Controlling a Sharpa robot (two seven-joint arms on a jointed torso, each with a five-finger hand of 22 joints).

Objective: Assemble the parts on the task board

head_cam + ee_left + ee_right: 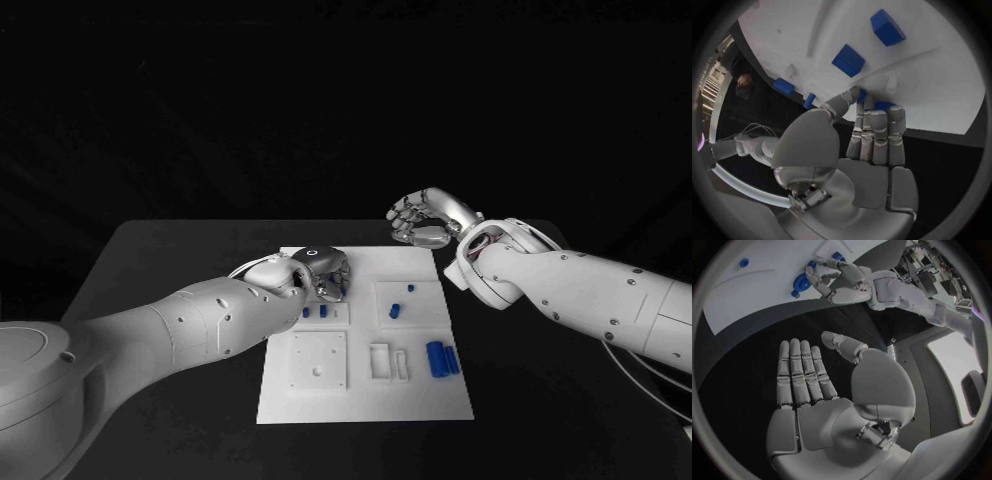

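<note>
Assembly barely begun; blue parts [441, 358] mostly loose on the white task board [366, 402].

Left hand [320, 272] down over board's far left, fingers [873, 135] touching a blue part [882, 106]; grip unclear. Right hand [427, 219] raised past far edge, half open, empty. More loose pieces [401, 306] mid-board. Black table [173, 250], dark surroundings.

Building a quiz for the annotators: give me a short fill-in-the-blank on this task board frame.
1. The small parts on the task board are ___ in colour.
2. The hand reaching down onto the task board is the robot's ___ hand.
3. The right hand hovers with fingers half curled and holds ___.
4. The task board is ___ in colour.

Missing words: blue; left; nothing; white
</note>
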